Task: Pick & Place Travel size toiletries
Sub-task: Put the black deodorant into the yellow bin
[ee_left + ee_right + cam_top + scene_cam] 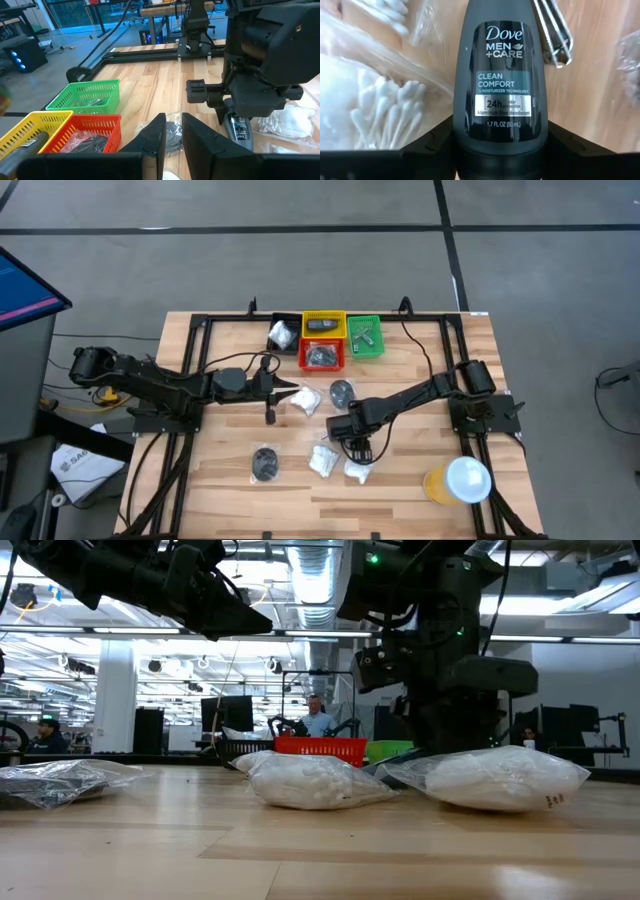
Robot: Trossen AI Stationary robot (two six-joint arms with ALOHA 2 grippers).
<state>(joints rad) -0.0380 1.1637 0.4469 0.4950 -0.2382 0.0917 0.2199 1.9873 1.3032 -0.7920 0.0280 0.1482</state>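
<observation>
Wooden boards make up the table (230,480), and from above we see grey floor all around it. At the far edge sit four bins: black (284,333), yellow (323,324), red (321,355) and green (365,337). An orange cup (456,481) with a white lid stands near the right corner. The left arm reaches in from the side, its claw (272,392) nearly closed with nothing in it, beside a white packet (304,400). The right claw (357,444) points down among more white packets (325,461); a dark disc (265,463) lies apart.

Down at table height we see a big bright room with people far back. Two white packets (308,782) lie in front, and the right arm stands behind them.

From the left wrist we see its fingers (155,137) close together, and the bins beyond.

From the right wrist, the right claw squeezes a black deodorant stick (500,85) between its fingers. Cotton swabs (380,107) in a bag lie beside it. The stick's bottom end is hidden.
</observation>
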